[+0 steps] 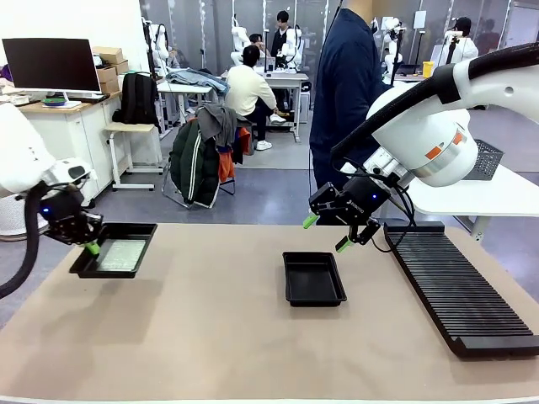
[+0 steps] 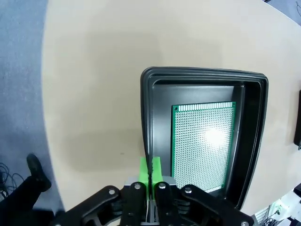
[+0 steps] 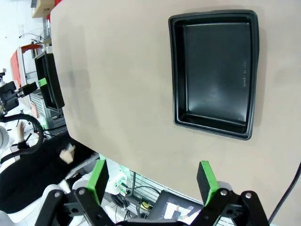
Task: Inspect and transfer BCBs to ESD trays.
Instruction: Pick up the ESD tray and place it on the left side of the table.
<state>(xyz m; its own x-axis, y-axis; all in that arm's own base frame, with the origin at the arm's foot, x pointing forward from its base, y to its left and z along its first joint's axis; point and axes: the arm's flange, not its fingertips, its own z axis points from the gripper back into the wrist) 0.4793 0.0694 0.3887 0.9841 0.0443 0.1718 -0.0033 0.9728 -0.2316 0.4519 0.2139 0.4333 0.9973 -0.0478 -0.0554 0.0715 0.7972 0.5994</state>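
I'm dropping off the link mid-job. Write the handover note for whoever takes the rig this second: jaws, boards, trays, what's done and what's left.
Left gripper: jaws shut, at the rim of the left ESD tray. Whether they pinch the rim is unclear.
Right gripper: jaws open, empty, hanging above the middle ESD tray.
Things: one BCB lies flat on the left tray's floor. The middle tray is empty.
Done: one board trayed.
Left: the middle tray has yet to get its board. The black slotted rack holds no boards.
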